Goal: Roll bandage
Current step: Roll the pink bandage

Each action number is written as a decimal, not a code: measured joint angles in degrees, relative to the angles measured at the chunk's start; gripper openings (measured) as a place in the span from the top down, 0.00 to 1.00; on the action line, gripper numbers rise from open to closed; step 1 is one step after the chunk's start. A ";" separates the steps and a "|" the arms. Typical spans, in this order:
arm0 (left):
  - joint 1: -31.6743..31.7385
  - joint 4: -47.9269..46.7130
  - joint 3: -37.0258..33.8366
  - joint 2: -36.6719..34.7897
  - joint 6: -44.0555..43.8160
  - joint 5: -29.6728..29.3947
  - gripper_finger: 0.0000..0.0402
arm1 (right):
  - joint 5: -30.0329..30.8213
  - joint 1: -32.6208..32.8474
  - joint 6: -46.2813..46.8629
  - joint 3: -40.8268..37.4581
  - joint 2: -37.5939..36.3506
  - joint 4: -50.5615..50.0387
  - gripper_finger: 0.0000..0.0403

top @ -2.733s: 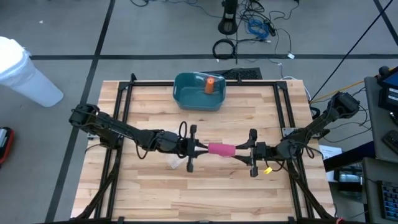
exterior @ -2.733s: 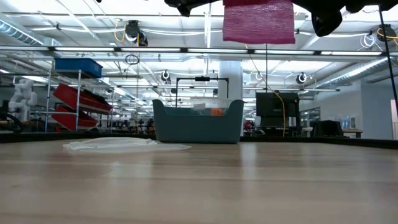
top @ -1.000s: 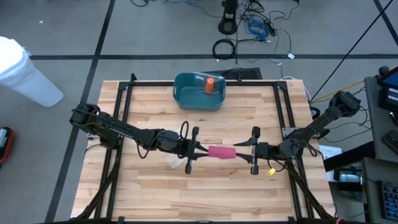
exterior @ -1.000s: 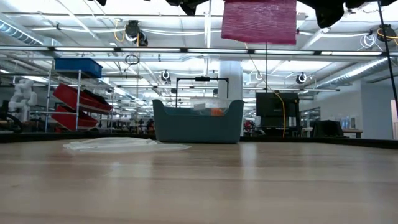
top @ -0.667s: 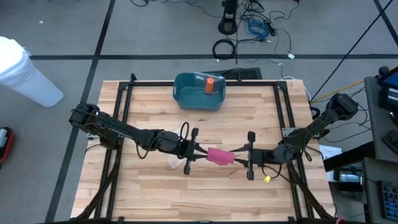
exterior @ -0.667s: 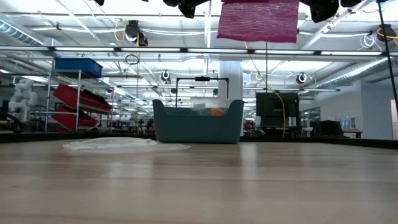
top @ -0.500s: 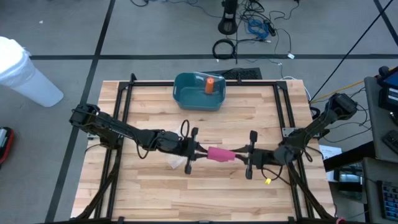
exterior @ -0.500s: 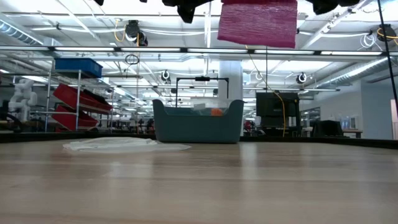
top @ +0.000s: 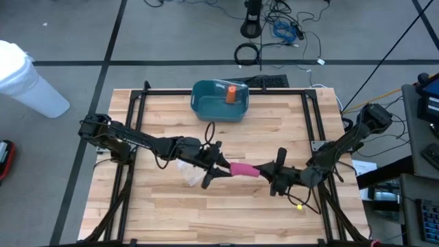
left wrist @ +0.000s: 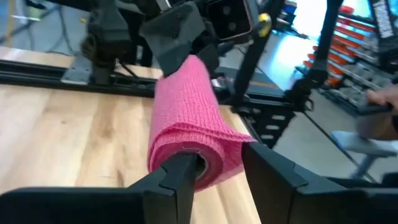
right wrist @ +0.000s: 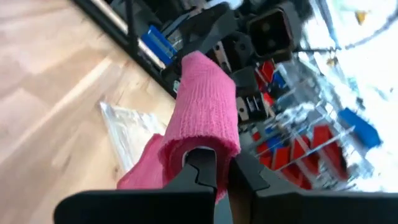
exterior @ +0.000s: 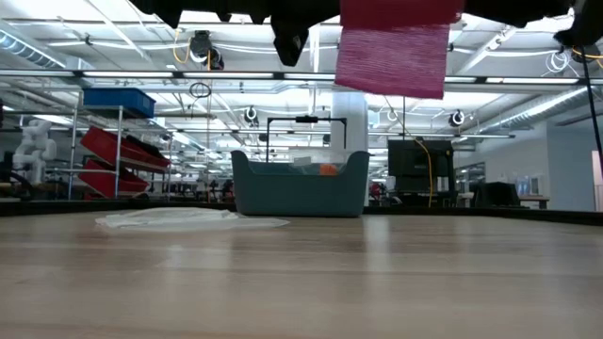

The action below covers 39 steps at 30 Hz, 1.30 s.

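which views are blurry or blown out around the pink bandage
Right wrist view: the pink bandage is soft, the room behind it glares white. Left wrist view: the roll's near end is fairly sharp, the background blurred. Low view: backlit by ceiling lights, arms silhouetted.

This is a large open robotics lab or workshop hall: ceiling strip lights (exterior: 85, 77) run overhead, metal shelving with red bins (exterior: 122, 151) stands far left, a white humanoid robot (exterior: 33, 146) beside it, and cables (top: 281, 31) sprawl across the grey floor.
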 joint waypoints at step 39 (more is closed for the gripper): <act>1.50 1.03 0.04 1.69 -0.67 -5.04 0.66 | 1.16 -0.94 -39.64 -0.24 2.12 5.25 0.98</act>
